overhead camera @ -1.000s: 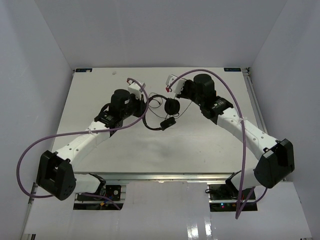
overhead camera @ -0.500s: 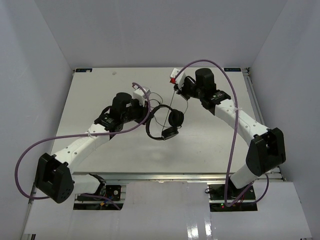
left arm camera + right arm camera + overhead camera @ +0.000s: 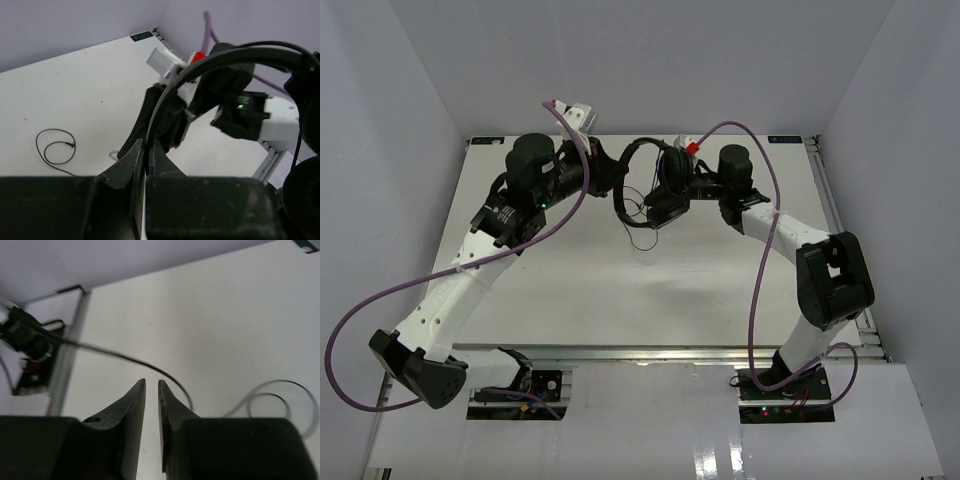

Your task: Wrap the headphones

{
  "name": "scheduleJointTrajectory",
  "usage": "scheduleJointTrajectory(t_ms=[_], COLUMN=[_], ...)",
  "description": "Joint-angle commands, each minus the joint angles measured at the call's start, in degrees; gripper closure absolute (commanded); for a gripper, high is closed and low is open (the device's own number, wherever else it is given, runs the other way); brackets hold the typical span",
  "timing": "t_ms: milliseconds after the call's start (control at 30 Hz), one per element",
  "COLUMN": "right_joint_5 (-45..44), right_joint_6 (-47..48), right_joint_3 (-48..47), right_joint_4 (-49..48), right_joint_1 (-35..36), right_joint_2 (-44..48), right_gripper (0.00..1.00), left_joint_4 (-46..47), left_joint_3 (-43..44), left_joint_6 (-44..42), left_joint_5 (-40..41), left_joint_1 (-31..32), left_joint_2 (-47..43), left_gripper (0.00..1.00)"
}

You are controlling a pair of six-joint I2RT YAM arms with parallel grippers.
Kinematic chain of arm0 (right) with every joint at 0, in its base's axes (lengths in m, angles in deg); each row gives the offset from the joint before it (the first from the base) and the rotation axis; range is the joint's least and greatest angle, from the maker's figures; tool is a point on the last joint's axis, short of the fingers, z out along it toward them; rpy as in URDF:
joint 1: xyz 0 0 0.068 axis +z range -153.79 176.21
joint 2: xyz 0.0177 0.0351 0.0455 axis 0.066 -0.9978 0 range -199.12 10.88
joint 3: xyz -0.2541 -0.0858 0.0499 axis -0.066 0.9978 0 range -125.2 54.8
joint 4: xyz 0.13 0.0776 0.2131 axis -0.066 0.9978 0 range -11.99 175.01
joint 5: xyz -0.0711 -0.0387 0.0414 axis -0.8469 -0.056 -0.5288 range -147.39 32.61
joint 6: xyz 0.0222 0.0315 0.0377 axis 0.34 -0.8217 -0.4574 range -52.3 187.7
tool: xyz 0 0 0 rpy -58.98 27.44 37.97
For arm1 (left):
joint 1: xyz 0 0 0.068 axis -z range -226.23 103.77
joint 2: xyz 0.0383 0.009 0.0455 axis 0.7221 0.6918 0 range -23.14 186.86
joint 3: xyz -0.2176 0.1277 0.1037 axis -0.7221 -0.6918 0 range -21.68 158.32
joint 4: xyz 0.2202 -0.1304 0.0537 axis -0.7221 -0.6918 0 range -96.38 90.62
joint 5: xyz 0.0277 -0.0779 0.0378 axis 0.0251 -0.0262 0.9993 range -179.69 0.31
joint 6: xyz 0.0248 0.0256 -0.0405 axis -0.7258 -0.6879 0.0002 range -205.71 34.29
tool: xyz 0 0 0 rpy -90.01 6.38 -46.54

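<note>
Headphones (image 3: 667, 205) arch left-to-right, cups rightward — left claw (image 3: 146, 146) clamps the band (image 3: 220, 57), right claw (image 3: 151, 383) slightly apart.

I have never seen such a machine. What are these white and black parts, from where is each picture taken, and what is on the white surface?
These are two robot arms, the left arm and the right arm, bolted at the near edge of a white table. The wide picture comes from a camera above and behind them. The other two come from small cameras on the wrists, so each shows its own claw. They work on black headphones. The left claw is shut on the thin headband and seems to hold them up off the table. Their thin cord hangs down, and its end lies in loops on the table. The right claw is open by a narrow gap with nothing in it; the cord runs past just beyond it.
</note>
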Motion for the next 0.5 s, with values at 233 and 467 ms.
scheduleJointTrajectory(t_ms=[233, 467], right_joint_5=[5.30, 6.27], right_joint_6=[-43.04, -40.61], right_joint_3=[-9.20, -5.97], right_joint_4=[-49.21, -47.19], right_joint_1=[6.46, 6.99], right_joint_2=[-16.56, -15.49], right_gripper=[0.62, 0.58], left_joint_4=[-9.58, -10.69], left_joint_3=[20.66, 21.92], left_joint_6=[5.92, 5.36], left_joint_5=[3.02, 6.48], left_joint_1=[0.19, 0.19], left_joint_2=[4.11, 4.08], left_gripper=[1.00, 1.00])
